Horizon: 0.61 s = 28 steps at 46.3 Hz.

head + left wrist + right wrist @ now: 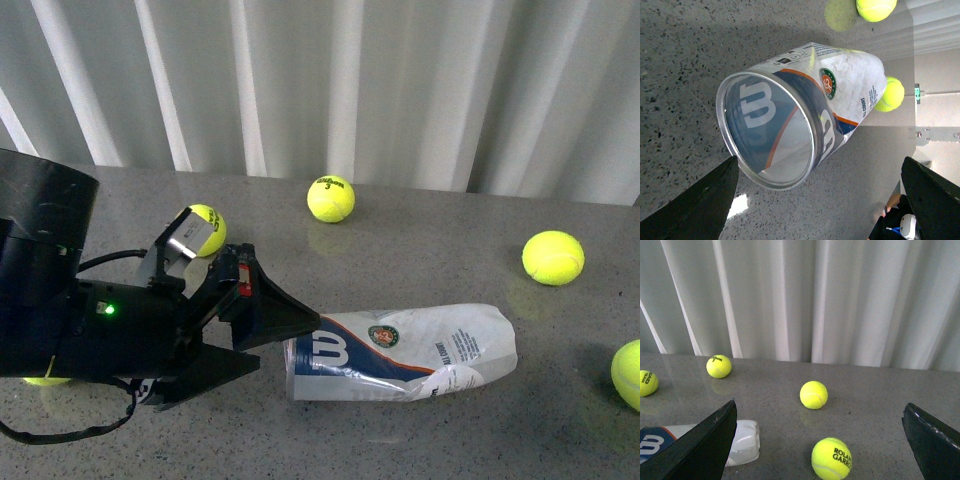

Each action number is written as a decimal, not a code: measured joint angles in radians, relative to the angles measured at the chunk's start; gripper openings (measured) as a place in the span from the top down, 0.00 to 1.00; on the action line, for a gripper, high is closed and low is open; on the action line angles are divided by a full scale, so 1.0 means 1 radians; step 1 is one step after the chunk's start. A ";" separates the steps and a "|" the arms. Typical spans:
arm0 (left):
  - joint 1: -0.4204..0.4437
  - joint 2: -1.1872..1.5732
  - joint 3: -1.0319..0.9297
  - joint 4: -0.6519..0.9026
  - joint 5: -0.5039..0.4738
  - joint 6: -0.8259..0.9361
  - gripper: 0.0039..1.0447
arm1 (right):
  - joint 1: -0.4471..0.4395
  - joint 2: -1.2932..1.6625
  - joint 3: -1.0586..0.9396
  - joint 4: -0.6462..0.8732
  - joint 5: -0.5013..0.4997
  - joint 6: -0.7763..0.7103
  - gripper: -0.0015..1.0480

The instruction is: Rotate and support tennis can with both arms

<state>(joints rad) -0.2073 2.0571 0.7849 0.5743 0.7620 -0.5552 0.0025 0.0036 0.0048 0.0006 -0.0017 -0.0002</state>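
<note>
Jaws spread, the left gripper [288, 342] is facing the tennis can's [420, 350] nine-o'clock end, probably needing to clamp its rim next.

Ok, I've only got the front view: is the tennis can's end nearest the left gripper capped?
Observer: Yes. The left wrist view looks at the tennis can's capped end: a lid with a W logo.
Operator: Is the left gripper on it?
Observer: It's open, a finger either side of the rim; contact unclear.
Operator: And the right gripper?
Observer: Open, holding nothing; the can's other end shows beside one finger.
</note>
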 joint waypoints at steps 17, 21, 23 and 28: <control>-0.086 0.116 0.107 0.034 0.007 -0.088 0.12 | 0.000 0.000 0.000 0.000 0.000 0.000 0.07; -0.101 0.130 0.116 0.034 0.003 -0.111 0.25 | 0.000 0.000 0.000 0.000 0.000 0.000 0.07; -0.106 0.135 0.118 0.038 0.003 -0.127 0.30 | 0.000 0.000 0.000 0.000 0.000 0.000 0.07; -0.115 0.143 0.120 0.059 -0.001 -0.164 0.46 | 0.000 0.000 0.000 0.000 0.000 0.000 0.07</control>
<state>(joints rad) -0.3225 2.2005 0.9051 0.6331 0.7612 -0.7197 0.0025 0.0036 0.0048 0.0006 -0.0017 -0.0002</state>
